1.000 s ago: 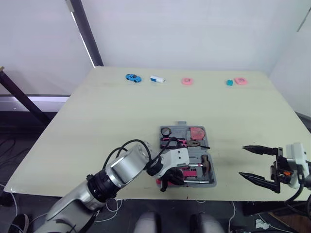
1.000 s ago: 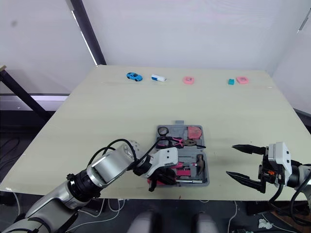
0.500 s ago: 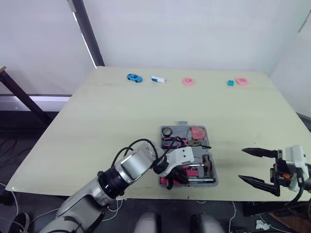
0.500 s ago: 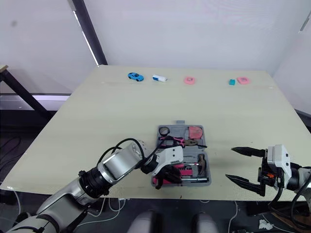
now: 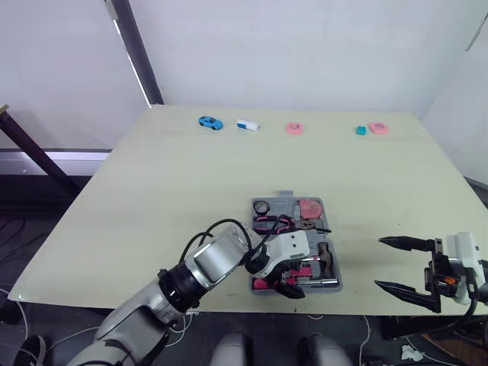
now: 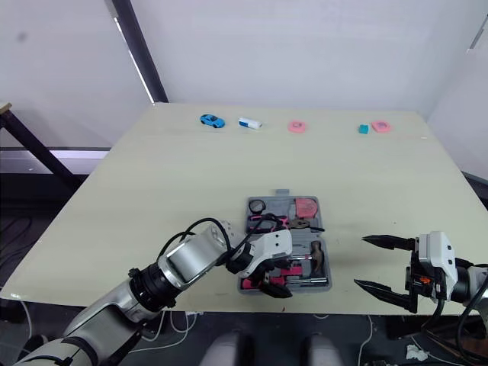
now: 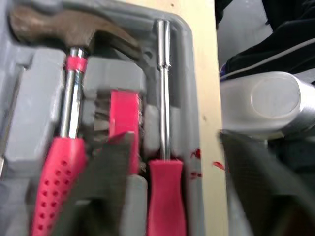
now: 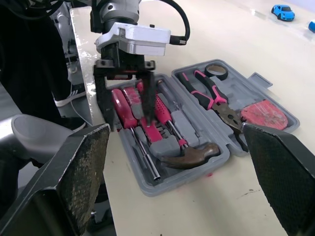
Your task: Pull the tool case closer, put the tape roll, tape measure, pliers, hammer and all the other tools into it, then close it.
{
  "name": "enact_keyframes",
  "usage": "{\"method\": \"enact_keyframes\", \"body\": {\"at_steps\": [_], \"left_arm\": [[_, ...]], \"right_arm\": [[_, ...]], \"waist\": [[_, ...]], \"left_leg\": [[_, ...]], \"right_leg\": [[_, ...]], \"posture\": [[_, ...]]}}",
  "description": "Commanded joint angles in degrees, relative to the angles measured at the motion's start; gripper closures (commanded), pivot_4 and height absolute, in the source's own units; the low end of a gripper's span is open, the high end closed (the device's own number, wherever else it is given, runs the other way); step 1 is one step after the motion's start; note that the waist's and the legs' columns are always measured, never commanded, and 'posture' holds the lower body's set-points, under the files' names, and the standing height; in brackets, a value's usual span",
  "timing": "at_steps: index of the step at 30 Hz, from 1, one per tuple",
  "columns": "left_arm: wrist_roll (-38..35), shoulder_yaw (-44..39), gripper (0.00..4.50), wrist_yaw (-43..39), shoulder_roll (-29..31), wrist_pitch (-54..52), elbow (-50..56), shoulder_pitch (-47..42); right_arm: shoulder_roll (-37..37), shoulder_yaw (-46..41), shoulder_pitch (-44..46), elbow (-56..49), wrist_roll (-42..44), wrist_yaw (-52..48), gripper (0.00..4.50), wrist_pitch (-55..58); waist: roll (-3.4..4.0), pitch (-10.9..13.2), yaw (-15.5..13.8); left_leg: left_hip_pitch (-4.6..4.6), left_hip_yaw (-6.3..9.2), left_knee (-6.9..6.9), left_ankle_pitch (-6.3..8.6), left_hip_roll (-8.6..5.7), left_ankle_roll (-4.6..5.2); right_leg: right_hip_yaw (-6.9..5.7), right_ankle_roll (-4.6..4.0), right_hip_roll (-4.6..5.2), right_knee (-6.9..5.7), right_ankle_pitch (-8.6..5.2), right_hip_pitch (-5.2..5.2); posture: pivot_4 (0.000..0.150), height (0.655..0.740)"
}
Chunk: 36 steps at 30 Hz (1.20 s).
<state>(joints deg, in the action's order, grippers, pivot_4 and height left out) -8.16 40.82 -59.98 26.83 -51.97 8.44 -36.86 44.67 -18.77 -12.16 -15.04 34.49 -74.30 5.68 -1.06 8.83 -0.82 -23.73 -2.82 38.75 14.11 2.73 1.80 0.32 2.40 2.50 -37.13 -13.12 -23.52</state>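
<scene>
**Head views.** The case (image 5: pixel 284 195) lies open and flat on the table (image 5: pixel 152 191), close to the near edge. Its two halves meet along a line running from the robot's left to its right. The far half holds the tape roll (image 5: pixel 261 207), pliers (image 5: pixel 284 222) and tape measure (image 5: pixel 309 208). The near half holds the hammer (image 5: pixel 321 258) and a screwdriver (image 5: pixel 316 284). The left gripper (image 5: pixel 287 281) is placed at the near rim of the near half. The right gripper (image 5: pixel 379 264) is held spread wide and empty, well apart from the case on its right side.

**Left wrist view.** The left fingers (image 7: pixel 106 184) are seen parted to a moderate width with nothing gripped. One finger is over the tray beside the screwdriver handle (image 7: pixel 165 196); the other lies beyond the case rim (image 7: pixel 189 98), so the rim is straddled. The screwdriver's long axis runs parallel to that rim.

**Right wrist view.** The whole case is seen ahead of the right fingers (image 8: pixel 74 187), with the left gripper (image 8: pixel 124 101) at its near half.

**Judgement.** Packing appears complete, and closing is taken as the step in hand. The left arm is the nearer one. The near half would be swung up and away from the robot, about the left-to-right line.
</scene>
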Motion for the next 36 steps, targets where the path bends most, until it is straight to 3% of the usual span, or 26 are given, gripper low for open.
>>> {"method": "enact_keyframes", "body": {"at_steps": [1, 7, 12, 15, 21, 26, 36], "left_arm": [[-0.64, -1.14, 0.9, -0.74, 2.1, -0.27, 3.3, 0.42], [-3.88, -4.42, 0.9, -4.02, 7.13, 0.43, 7.63, 0.82], [-3.45, -7.74, 0.9, -5.47, 9.19, 10.83, 4.62, 3.17], [-4.57, -10.75, 1.66, -8.05, 9.11, 19.84, 0.91, 5.02], [-4.89, -13.03, 4.37, -11.1, 5.99, 32.14, -5.23, 7.93], [-3.11, -11.81, 4.37, -12.62, 1.43, 40.39, -12.1, 8.56], [3.4, -9.04, 4.37, -13.0, -2.86, 47.25, -22.98, 9.69]], "right_arm": [[0.1, -0.95, 0.32, -1.25, 0.59, 0.09, 0.0, -0.93], [-0.07, -0.93, 0.36, -1.27, 0.46, 0.43, 0.0, -0.97], [-0.46, -0.47, 0.56, -1.34, 0.32, 0.96, 0.0, -1.06], [-0.7, -0.14, 0.78, -1.28, 0.27, 1.3, 0.0, -1.04], [-1.11, 0.33, 1.36, -0.9, -0.01, 1.48, 0.0, -1.21], [-1.52, 0.71, 2.03, -0.55, -0.41, 1.56, 0.0, -1.37], [-1.79, 0.7, 1.64, -0.99, -0.56, 2.12, 0.0, -1.56]], "waist": [[0.0, 0.0, 0.1], [0.01, 0.0, -0.01], [0.01, 0.0, -0.01], [0.01, 0.0, 0.0], [0.01, 0.0, -0.07], [0.01, 0.0, -0.06], [0.01, 0.0, -0.01]], "left_leg": [[0.01, 0.0, 0.0, 0.0, 0.01, 0.0], [0.03, 0.02, 0.01, 0.0, 0.02, 0.0], [0.02, 0.01, 0.04, 0.0, 0.02, 0.0], [0.03, 0.01, 0.04, 0.0, 0.02, 0.0], [0.01, -0.02, 0.13, 0.0, 0.02, 0.0], [0.0, -0.04, 0.18, 0.0, 0.02, 0.0], [0.02, -0.03, 0.27, 0.0, 0.02, 0.0]], "right_leg": [[0.01, 0.01, -0.02, -0.03, -0.01, 0.0], [0.04, 0.04, -0.06, -0.1, -0.04, -0.02], [0.07, 0.04, -0.05, -0.1, -0.04, -0.02], [0.06, -0.02, -0.06, -0.12, -0.01, -0.02], [0.08, -0.07, -0.05, -0.16, 0.03, -0.02], [0.08, -0.09, -0.05, -0.19, 0.04, -0.02], [0.1, -0.08, -0.06, -0.33, 0.03, -0.02]], "posture": [[0.15, 0.7395], [0.15, 0.7395], [0.15, 0.7395], [0.15, 0.7395], [0.15, 0.7395], [0.15, 0.7395], [0.15, 0.7395]]}}
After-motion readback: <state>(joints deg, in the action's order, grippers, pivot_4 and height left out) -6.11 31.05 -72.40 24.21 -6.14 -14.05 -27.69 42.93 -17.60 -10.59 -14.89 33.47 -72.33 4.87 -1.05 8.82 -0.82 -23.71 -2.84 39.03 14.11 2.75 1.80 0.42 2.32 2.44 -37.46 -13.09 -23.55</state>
